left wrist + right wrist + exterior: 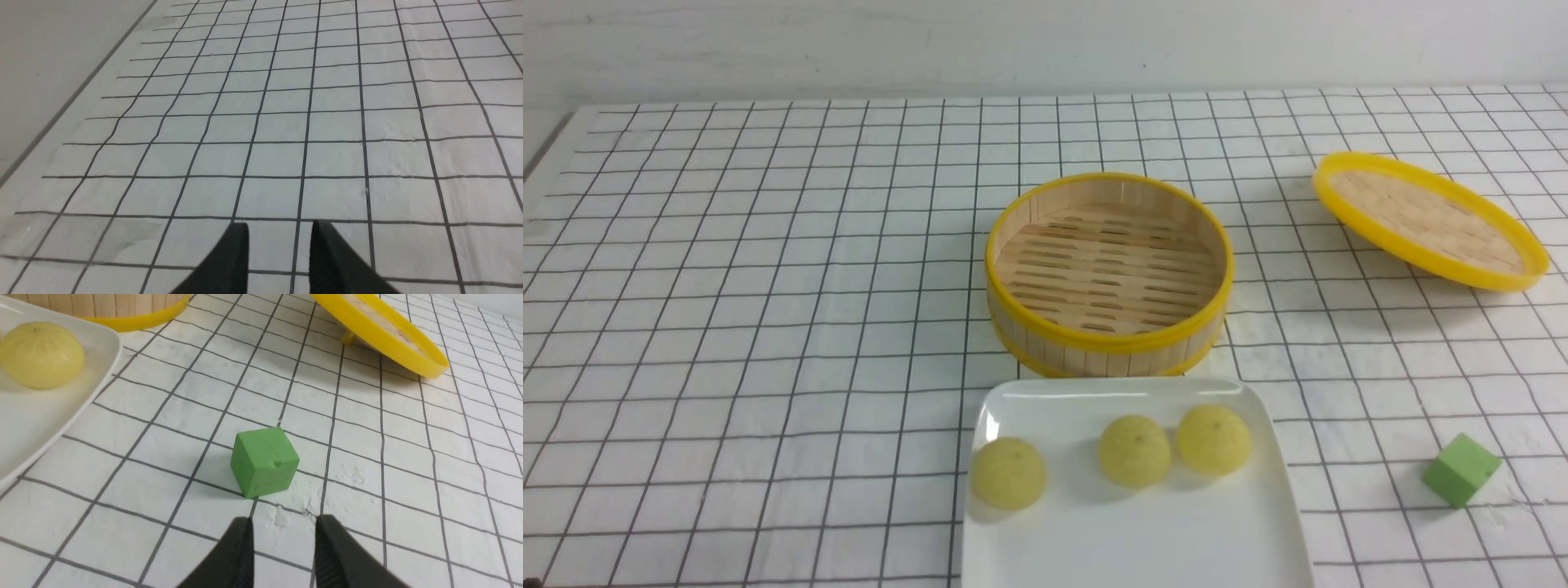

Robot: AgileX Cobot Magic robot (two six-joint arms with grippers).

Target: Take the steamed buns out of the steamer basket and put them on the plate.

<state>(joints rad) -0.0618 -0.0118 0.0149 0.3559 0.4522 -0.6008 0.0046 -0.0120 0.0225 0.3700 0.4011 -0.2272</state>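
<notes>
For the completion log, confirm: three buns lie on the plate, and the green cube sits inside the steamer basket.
One error: the front view shows the green cube on the table, right of the plate. Three buns do lie on the plate.

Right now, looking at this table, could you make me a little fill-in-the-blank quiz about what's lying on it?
The number of steamed buns on the plate is ____.
The number of buns inside the steamer basket is ____.
The woven lid rests on the basket's ____ side, as the robot sees it.
The small cube beside the plate is coloured ____.
Missing words: three; zero; right; green.
</notes>
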